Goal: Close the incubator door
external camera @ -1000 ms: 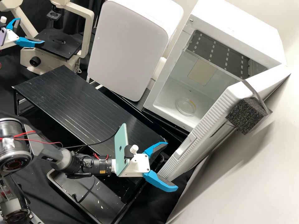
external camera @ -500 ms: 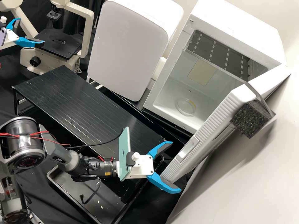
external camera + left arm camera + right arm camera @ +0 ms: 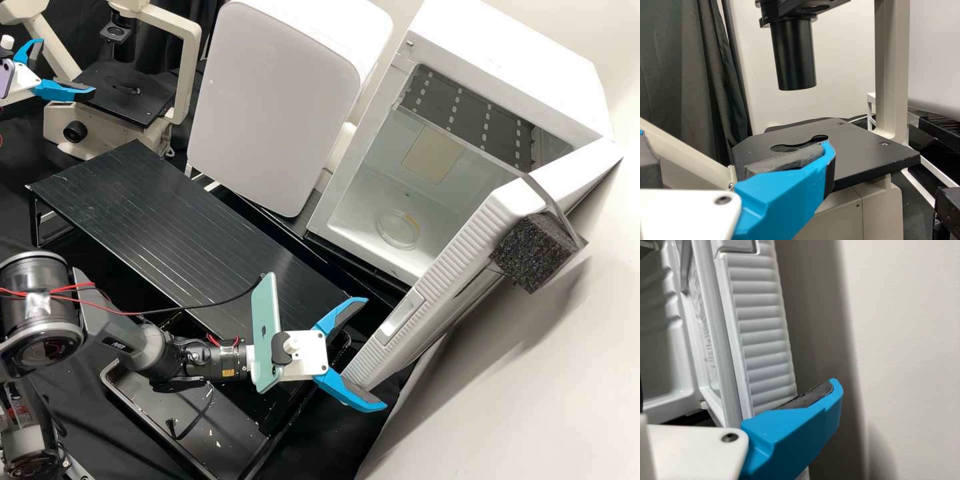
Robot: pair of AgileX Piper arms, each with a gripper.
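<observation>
- Right gripper: fingers wide apart, free end of the incubator door between them — cannot tell if touching.
- Door: standing open, ribbed edge showing.
- Incubator: clear round dish on its floor.
- Dark foam block: beside the door's outer face.
- Left gripper: fingers spread, near the microscope.

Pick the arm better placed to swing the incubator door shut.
Right, I'd judge: the right gripper is open at the ribbed free edge of the incubator door, while the left gripper is well away, by the microscope.
</observation>
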